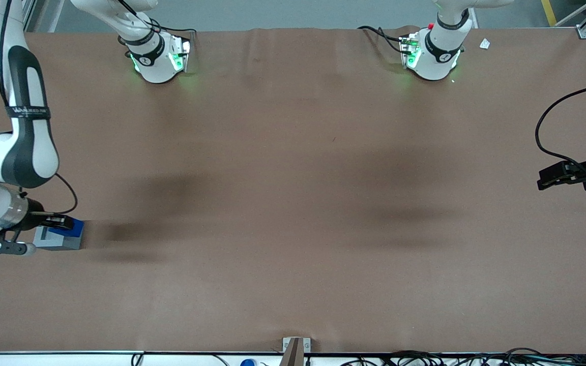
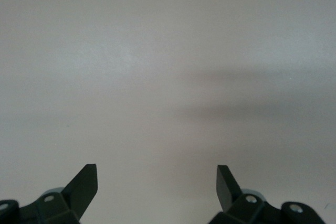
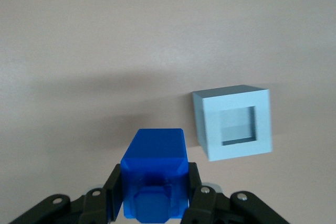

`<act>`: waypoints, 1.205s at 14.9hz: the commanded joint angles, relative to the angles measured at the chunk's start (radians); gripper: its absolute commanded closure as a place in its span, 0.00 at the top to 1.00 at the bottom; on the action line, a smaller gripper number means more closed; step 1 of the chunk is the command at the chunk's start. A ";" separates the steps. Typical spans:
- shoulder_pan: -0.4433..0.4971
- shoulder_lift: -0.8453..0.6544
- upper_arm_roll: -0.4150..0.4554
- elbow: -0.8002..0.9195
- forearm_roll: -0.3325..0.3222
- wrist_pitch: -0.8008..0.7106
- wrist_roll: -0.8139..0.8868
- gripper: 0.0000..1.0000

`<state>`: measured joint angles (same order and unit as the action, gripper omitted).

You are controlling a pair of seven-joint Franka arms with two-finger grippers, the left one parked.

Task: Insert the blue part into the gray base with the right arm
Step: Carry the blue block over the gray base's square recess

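Above square-recessed gray base [image 3: 234, 123] — hand [image 3: 154, 199] gripping blue part [image 3: 155, 174].

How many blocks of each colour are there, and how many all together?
Blue: 1, the blue part, held in the right arm's gripper, up in the air beside the gray base.
Gray: 1, the gray base, sitting on the brown table with its square hole empty.
Total: 2 blocks.

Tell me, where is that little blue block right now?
The blue part is clamped in the gripper, above the gray base at the working arm's end of the table.
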<state>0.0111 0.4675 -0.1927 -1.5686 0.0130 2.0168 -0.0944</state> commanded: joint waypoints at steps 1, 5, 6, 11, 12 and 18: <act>-0.068 -0.009 0.015 0.005 -0.018 -0.018 -0.111 0.05; -0.131 -0.004 0.015 0.004 -0.010 -0.010 -0.295 0.05; -0.141 -0.001 0.015 0.002 -0.005 -0.006 -0.310 0.05; -0.163 0.023 0.016 0.004 -0.001 0.022 -0.320 0.04; -0.164 0.032 0.016 0.007 -0.001 0.026 -0.320 0.04; -0.183 0.071 0.018 0.018 0.089 0.029 -0.309 0.02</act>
<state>-0.1390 0.5235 -0.1935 -1.5631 0.0432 2.0430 -0.3980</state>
